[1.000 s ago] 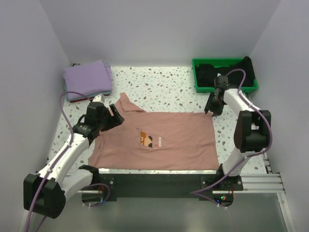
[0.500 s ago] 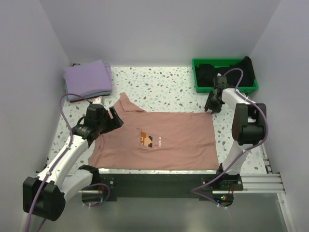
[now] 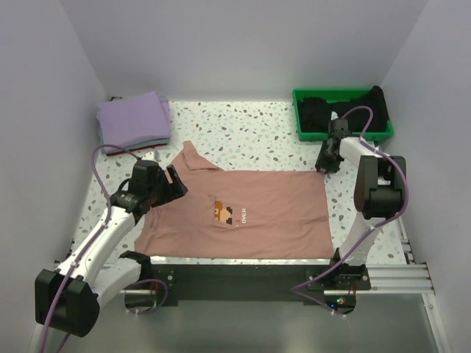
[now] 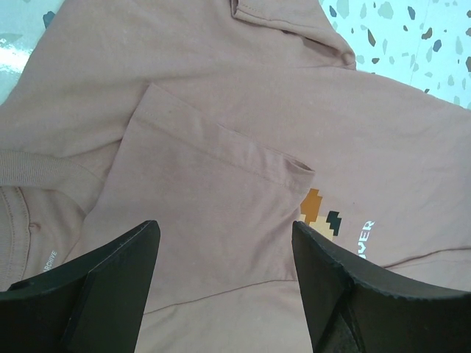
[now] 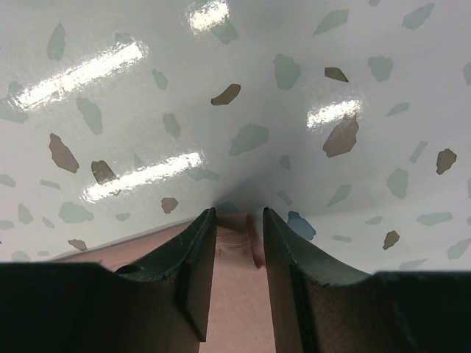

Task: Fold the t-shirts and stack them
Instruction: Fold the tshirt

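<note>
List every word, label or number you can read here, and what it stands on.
"OVER": white letters beside the chest print on the salmon-pink t-shirt, tiny from the top; the left wrist view shows only "VER".
"ARCHIVE": apparently, on the neck label inside the collar, small and sideways.
Nothing else is readable.

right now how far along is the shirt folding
Done: the lavender t-shirt lies folded at the far left corner. In hand: the salmon-pink t-shirt lies spread flat with one sleeve folded in. The left gripper hangs open over it, and the right gripper straddles its far right corner, grip unclear. Left: finishing that fold, stacking it, and the black t-shirts in the green tray.
</note>
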Controlling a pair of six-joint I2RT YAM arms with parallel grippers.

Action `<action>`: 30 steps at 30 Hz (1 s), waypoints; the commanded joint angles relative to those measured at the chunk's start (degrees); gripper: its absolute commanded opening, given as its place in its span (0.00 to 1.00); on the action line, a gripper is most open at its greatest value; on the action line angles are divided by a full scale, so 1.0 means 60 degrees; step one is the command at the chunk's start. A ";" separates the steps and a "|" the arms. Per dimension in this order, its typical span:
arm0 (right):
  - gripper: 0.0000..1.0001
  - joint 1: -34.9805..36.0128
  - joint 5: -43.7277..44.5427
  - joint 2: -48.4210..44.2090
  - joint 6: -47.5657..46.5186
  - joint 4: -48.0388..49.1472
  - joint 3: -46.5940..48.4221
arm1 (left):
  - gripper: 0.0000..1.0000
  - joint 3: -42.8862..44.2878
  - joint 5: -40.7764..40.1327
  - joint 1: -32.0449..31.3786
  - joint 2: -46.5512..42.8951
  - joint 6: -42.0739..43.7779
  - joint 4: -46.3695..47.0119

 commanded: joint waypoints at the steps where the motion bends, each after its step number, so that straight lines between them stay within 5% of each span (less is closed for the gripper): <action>1: 0.35 -0.0029 -0.0173 -0.0070 -0.0017 0.0269 -0.0286 | 0.78 -0.0145 -0.0115 0.0080 -0.0099 0.0188 0.0080; 11: 0.05 -0.0014 -0.0115 0.0106 -0.0017 -0.0185 -0.0242 | 0.78 0.1156 -0.0100 0.0183 0.1509 0.1006 0.0796; 25: 0.01 -0.0029 -0.0276 -0.0012 -0.0047 -0.0463 -0.0404 | 0.64 0.6120 -0.0261 0.0856 0.7631 0.2912 0.2117; 30: 0.01 -0.0014 -0.0305 0.0047 -0.0091 -0.0551 -0.0301 | 0.62 0.6724 0.0439 0.1135 0.9098 0.2883 0.2759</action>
